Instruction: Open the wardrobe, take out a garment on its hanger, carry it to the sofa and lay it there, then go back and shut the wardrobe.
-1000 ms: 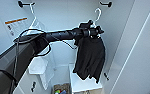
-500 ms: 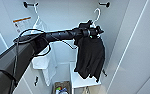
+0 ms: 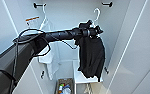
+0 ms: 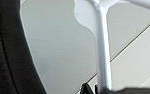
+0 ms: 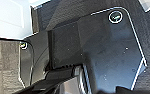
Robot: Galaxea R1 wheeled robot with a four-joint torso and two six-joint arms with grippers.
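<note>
The wardrobe (image 3: 68, 17) stands open in front of me, with a white interior and black rail brackets (image 3: 37, 4) at the top. My left arm reaches in from the left. Its gripper (image 3: 94, 31) is shut on the neck of the white hanger (image 3: 97, 13), just below the curved hook. The black garment (image 3: 91, 57) droops from that hanger under the gripper. In the left wrist view the hanger's white stem (image 4: 103, 52) runs down into the gripper (image 4: 91, 88), and the garment's black fabric (image 4: 6, 55) lies close beside it.
A white garment (image 3: 50, 57) on its own white hanger (image 3: 44, 15) hangs further left inside. Below are a white shelf unit (image 3: 84, 77) and a box of small items (image 3: 64, 87). The open right door (image 3: 141, 52) stands close by. The right wrist view looks at the robot's dark base (image 5: 103, 50).
</note>
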